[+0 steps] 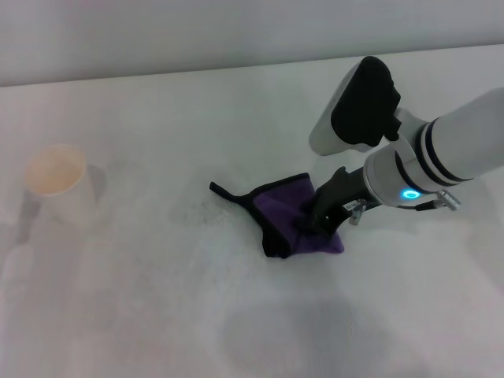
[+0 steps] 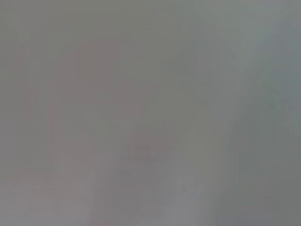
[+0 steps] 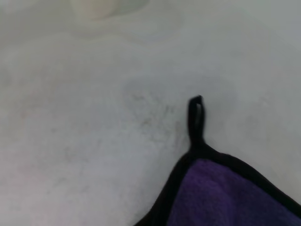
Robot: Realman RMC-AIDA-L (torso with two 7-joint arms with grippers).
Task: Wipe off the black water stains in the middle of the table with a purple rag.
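Note:
The purple rag [image 1: 280, 207] lies bunched on the white table [image 1: 157, 307], near the middle, its black loop [image 1: 217, 189] pointing left. My right gripper [image 1: 309, 226] comes in from the right and is opening to let go of the rag on the table. The right wrist view shows the rag's corner [image 3: 221, 197] and loop [image 3: 196, 115]. No jet-black blot shows; only faint grey specks [image 1: 201, 213] lie left of the rag, seen as grey smears [image 3: 150, 115] in the right wrist view. The left gripper is out of view; its wrist view is a blank grey.
A white paper cup [image 1: 57, 177] stands at the far left of the table; its base shows in the right wrist view [image 3: 96, 7]. The table's far edge meets a pale wall at the back.

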